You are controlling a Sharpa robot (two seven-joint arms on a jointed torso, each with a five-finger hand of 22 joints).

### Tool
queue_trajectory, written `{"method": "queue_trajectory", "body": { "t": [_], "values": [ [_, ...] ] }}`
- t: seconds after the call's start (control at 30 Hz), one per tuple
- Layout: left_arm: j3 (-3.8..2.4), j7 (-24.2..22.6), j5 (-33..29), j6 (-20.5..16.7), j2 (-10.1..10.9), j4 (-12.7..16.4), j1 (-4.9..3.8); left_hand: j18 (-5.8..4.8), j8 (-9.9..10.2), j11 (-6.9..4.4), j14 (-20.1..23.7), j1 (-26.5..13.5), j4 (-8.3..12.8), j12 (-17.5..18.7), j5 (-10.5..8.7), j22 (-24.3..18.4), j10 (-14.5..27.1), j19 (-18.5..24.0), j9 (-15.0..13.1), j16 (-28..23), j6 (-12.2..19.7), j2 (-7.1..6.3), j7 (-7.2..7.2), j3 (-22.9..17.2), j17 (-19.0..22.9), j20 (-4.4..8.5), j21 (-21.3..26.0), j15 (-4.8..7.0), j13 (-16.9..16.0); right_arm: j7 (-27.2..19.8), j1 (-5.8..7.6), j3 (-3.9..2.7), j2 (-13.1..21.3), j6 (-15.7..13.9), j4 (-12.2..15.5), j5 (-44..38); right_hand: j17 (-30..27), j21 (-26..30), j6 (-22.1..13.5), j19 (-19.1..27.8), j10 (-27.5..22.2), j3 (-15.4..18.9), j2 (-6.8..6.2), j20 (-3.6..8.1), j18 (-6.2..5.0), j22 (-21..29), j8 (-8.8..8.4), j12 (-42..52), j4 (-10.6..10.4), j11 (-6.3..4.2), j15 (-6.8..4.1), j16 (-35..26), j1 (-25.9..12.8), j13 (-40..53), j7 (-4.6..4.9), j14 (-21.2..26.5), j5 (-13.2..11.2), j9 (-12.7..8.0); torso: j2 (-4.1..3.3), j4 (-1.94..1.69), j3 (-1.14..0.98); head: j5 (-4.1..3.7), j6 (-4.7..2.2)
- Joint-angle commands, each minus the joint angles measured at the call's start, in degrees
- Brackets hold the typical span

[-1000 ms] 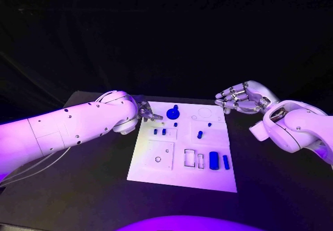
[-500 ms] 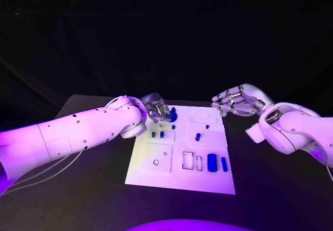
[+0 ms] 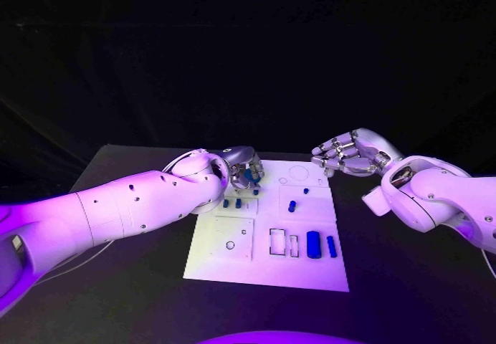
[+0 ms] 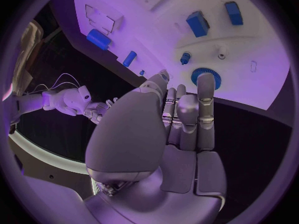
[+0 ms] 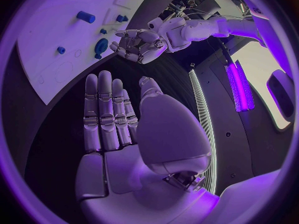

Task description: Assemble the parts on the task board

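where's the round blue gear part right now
In the head view the round blue gear sits at the far end of the task board, left of its middle, right beside the left hand.

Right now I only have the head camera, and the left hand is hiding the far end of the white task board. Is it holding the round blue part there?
Observer: No. In the left wrist view the round blue toothed disc lies on the white task board just beyond the straight fingers of the left hand, which holds nothing. I cannot tell whether a fingertip touches it.
Operator: And the right hand, is its palm empty?
Observer: Yes. The right wrist view shows the right hand with its fingers stretched flat, nothing in it, above the black table beside the board.
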State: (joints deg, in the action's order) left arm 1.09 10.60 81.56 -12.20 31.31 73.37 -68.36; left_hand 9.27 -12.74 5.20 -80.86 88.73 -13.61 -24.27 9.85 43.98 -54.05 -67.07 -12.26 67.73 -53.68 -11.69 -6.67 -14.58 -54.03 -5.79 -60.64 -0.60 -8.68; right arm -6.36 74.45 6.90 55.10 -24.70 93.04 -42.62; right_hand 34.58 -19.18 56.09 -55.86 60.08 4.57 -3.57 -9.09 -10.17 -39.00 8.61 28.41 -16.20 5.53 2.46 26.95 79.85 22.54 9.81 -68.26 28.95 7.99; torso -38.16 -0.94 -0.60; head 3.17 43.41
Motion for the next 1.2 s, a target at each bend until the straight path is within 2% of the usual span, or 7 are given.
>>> {"method": "queue_trajectory", "body": {
  "t": [0.03, 0.23, 0.4, 0.57, 0.93, 1.2],
  "values": [
    [0.02, -0.39, 6.18, 4.41, -0.82, -0.87, 0.04, -1.38, 0.64, 0.02, -1.41, 0.17, 0.12, 1.01, 0.22, 4.91, -0.54, -2.44, 0.57, 3.06, -0.83, -0.18, 0.06, -0.70, -3.23, -0.02, -3.88, 0.11, 0.82, -0.41, -0.05, 0.00, -0.12, 0.73, 0.12, -0.12, -0.07, 0.32, -0.10, -0.24, 0.02, 0.03, 0.15, -0.19, -0.26, 0.06, 0.40, 0.26, 0.07, 0.11, 0.06, -0.27, -0.26, -0.06, -0.01, -0.06, 0.18, -0.06, 0.01, -0.02, -0.04, -0.05, 0.06],
    [0.04, 0.75, 7.65, 6.47, -2.16, -2.27, 0.16, -2.08, 1.27, 0.07, -2.20, 0.06, 0.58, 2.29, 0.23, 9.54, -1.08, -4.51, 1.14, 4.73, -2.04, -0.04, -0.01, -1.42, -4.51, -0.02, -7.46, 0.01, 1.78, -0.43, -0.06, 0.00, -0.18, 0.73, 0.15, -0.14, -0.07, 0.32, -0.10, -0.24, 0.02, 0.03, 0.15, -0.19, -0.26, 0.06, 0.40, 0.26, 0.07, 0.11, 0.06, -0.27, -0.26, -0.06, -0.01, -0.06, 0.18, -0.06, -0.01, -0.07, 0.01, -0.19, -0.08],
    [0.03, 1.81, 8.21, 8.15, -3.05, -3.41, 0.24, -2.23, 1.52, 0.15, -2.40, -0.17, 0.71, 2.95, 0.19, 10.59, -0.91, -4.97, 1.34, 4.98, -2.43, -0.18, 0.00, -1.51, -4.47, -0.03, -8.33, -0.04, 2.18, -0.46, -0.06, 0.00, -0.24, 0.73, 0.16, -0.17, -0.07, 0.32, -0.10, -0.24, 0.02, 0.03, 0.15, -0.19, -0.26, 0.06, 0.40, 0.26, 0.07, 0.11, 0.06, -0.27, -0.26, -0.06, -0.01, -0.06, 0.18, -0.06, 0.00, 0.00, -0.01, -0.16, 0.04],
    [0.02, 2.27, 8.41, 9.30, -3.51, -3.98, 0.27, -2.42, 1.64, 0.16, -2.56, -0.39, 0.75, 3.20, 0.19, 11.69, -1.09, -5.49, 1.46, 5.14, -2.77, -0.09, -0.08, -1.57, -4.40, -0.05, -9.14, -0.05, 2.36, -0.46, -0.07, 0.00, -0.27, 0.74, 0.17, -0.18, -0.07, 0.32, -0.10, -0.24, 0.02, 0.03, 0.15, -0.19, -0.26, 0.06, 0.40, 0.26, 0.07, 0.11, 0.06, -0.27, -0.26, -0.06, -0.01, -0.06, 0.18, -0.06, 0.03, -0.09, -0.04, -0.24, 0.23],
    [0.03, 2.21, 7.96, 9.73, -4.26, -5.08, 0.33, -2.78, 2.63, -0.42, -2.68, 0.20, 1.59, 3.90, 0.27, 14.16, -3.31, -6.41, 2.08, 5.06, -3.48, 0.55, 0.06, -3.39, -3.06, 0.23, -11.12, 0.41, 2.94, -0.50, -0.07, -0.01, -0.42, 0.80, 0.21, -0.21, -0.09, 0.37, -0.12, -0.24, -0.02, 0.03, 0.20, -0.19, -0.25, 0.11, 0.42, 0.28, 0.07, 0.13, 0.08, -0.34, -0.28, -0.12, 0.01, -0.02, 0.20, -0.06, 0.02, -0.04, -0.01, -0.23, 0.21],
    [0.03, 1.94, 7.61, 9.48, -4.64, -5.98, 0.37, -2.84, 2.92, -0.56, -2.71, 0.28, 1.93, 4.46, 0.28, 14.68, -4.24, -6.41, 2.25, 5.19, -4.16, 0.73, 0.13, -4.44, -2.77, 0.38, -11.59, 0.55, 3.28, -0.51, -0.07, -0.01, -0.44, 0.83, 0.21, -0.26, -0.09, 0.37, -0.12, -0.24, -0.02, 0.03, 0.20, -0.19, -0.25, 0.11, 0.42, 0.28, 0.07, 0.13, 0.08, -0.34, -0.28, -0.12, 0.01, -0.02, 0.20, -0.06, 0.09, -0.15, -0.04, -0.32, 0.31]
  ]
}}
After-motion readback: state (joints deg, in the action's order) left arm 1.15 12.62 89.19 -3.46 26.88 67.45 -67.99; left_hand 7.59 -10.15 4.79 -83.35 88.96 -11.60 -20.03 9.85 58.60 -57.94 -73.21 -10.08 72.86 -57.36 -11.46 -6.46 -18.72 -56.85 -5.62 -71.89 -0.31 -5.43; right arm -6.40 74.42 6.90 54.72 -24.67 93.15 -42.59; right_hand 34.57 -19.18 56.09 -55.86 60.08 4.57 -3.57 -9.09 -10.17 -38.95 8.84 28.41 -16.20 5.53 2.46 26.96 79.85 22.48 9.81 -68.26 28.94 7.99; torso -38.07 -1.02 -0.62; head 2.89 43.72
